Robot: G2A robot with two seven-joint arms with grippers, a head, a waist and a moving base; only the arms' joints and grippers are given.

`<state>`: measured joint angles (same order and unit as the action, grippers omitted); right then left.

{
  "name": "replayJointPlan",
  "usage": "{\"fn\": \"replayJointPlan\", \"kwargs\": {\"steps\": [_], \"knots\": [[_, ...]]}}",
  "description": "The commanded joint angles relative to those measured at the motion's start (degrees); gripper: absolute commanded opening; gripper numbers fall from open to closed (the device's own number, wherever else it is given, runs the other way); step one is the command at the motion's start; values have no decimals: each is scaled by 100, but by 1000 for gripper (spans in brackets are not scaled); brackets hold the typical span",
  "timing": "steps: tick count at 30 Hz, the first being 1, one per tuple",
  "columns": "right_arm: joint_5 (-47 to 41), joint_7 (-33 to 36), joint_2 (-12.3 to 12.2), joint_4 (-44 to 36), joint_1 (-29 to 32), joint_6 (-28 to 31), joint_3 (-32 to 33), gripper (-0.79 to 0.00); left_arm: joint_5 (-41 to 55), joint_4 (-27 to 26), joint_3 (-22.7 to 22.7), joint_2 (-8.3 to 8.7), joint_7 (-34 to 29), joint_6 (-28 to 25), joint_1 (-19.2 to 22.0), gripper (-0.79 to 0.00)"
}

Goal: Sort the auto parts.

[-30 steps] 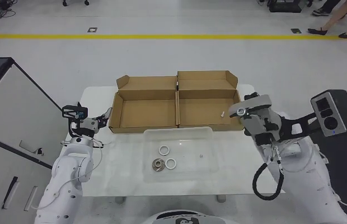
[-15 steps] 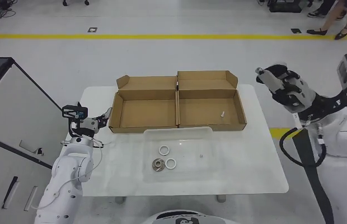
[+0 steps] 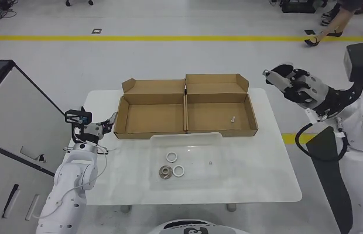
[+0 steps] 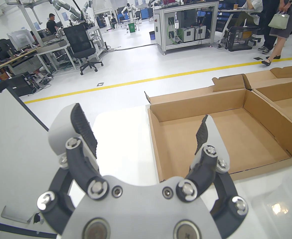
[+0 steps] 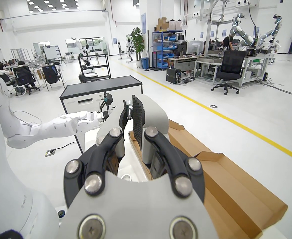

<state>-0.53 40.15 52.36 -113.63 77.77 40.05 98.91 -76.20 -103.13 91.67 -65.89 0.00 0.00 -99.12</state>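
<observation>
Two open cardboard boxes stand side by side at the back of the table, the left box (image 3: 151, 117) bare and the right box (image 3: 219, 114) holding one small bolt (image 3: 233, 119). In front lies a clear tray (image 3: 190, 140) with two white rings (image 3: 171, 157), a metal toothed disc (image 3: 165, 172) and a tiny part (image 3: 211, 162). My right gripper (image 3: 270, 74) (image 5: 129, 105) hangs high beyond the right box's far right corner, shut on a small dark threaded bolt (image 5: 129, 111). My left gripper (image 3: 104, 125) (image 4: 141, 115) is open and holds nothing, just left of the left box (image 4: 223, 130).
The white table (image 3: 269, 169) has bare room to the right of the tray. A grey cabinet (image 3: 20, 111) stands close to the left arm. A yellow floor line (image 3: 170, 38) runs behind the table.
My right arm has swung from above the right box's right edge out and down to the far right, past the table's corner. The left arm has not moved.
</observation>
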Motion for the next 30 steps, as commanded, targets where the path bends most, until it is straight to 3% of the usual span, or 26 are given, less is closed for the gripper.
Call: {"fn": "replayJointPlan", "kwargs": {"steps": [1, 4, 15, 21, 30], "knots": [[0, 0, 0, 0, 0, 0, 0, -785, 0, 0, 0, 0, 0, 0, 0, 0], [219, -53, 2, -61, -23, -146, -8, -785, 0, 0, 0, 0, 0, 0, 0, 0], [2389, 427, -28, 32, -815, -1869, -619, -785, 0, 0, 0, 0, 0, 0, 0, 0], [3243, 1142, 1, 436, -1640, -2459, -1558, -785, 0, 0, 0, 0, 0, 0, 0, 0], [4157, 2061, 217, 1417, -2988, -2812, -3300, -785, 0, 0, 0, 0, 0, 0, 0, 0]]}}
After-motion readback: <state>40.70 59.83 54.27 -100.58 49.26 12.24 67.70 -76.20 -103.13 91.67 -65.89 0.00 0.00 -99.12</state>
